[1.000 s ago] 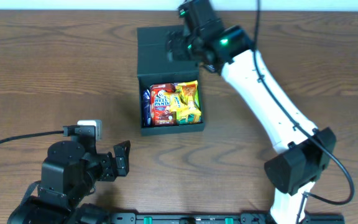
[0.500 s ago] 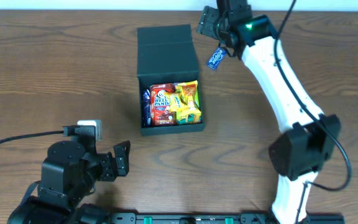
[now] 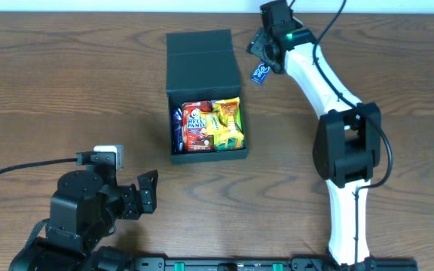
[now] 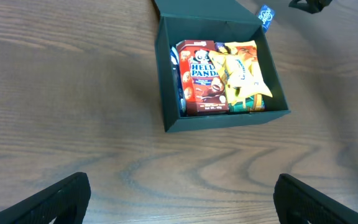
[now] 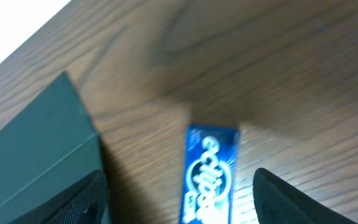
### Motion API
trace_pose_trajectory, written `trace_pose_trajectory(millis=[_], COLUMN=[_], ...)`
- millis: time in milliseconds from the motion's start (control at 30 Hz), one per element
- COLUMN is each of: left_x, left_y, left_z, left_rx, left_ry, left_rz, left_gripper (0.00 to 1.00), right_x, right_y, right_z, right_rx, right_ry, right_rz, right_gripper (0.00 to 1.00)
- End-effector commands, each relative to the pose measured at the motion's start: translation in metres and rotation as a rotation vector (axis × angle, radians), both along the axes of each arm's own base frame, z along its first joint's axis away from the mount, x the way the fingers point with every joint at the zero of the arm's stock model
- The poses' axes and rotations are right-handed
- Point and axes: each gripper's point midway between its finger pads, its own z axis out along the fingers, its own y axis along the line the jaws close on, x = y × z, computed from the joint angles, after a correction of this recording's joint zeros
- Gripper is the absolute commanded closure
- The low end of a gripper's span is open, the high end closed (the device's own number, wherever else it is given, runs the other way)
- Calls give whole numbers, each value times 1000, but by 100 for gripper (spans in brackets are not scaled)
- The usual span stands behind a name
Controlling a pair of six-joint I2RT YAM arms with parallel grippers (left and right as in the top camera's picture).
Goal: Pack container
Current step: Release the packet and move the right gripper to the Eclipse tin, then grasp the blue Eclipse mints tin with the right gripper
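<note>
The dark container (image 3: 206, 154) stands open at the table's middle, its flap lid (image 3: 202, 56) lying flat behind it. Inside are a red Hello Panda packet (image 3: 197, 126), a yellow packet (image 3: 227, 124) and a blue one at the left wall; they also show in the left wrist view (image 4: 202, 78). My right gripper (image 3: 264, 54) is open to the right of the lid. A small blue packet (image 5: 209, 174) shows between its spread fingers, touching neither, beside the lid (image 5: 36, 155). My left gripper (image 3: 148, 193) is open and empty, near the front left, over bare wood (image 4: 179, 199).
A white plug with a black cable (image 3: 108, 156) sits on the left arm's wrist. The table's far edge meets a white wall just behind the lid (image 3: 126, 6). The right arm (image 3: 330, 83) stretches from front right to back.
My right gripper has swung from over the lid to the right of it, and the arm has turned. The blue packet has come into view beside the lid. The left arm has not moved.
</note>
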Motion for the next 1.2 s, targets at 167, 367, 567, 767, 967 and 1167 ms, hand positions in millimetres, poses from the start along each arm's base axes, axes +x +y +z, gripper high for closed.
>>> trace_pose_trajectory(millis=[167,367,567,767,967,1167], left_x=[0,0,0,0,0,0], left_y=[0,0,0,0,0,0], left_z=[2,2,2,2,2,2], left_rx=[4,4,4,4,4,4], left_ry=[-7,-7,-7,-7,-6,-7], left_rz=[-4,-4,-4,-4,-4,-4], left_gripper=[5,5,5,5,5,5], right_x=[-5,-14,-27,-30,-31,-29], right_y=[-3,8,12,13,13,17], right_z=[-11,-22,-48,-55,-63,-62], right_rx=[51,77,98,100,98,112], right_ry=[52,101,185,206,219,211], right_rz=[-9,31,48,51,76,103], right_gripper=[23,23,24,27,27,27])
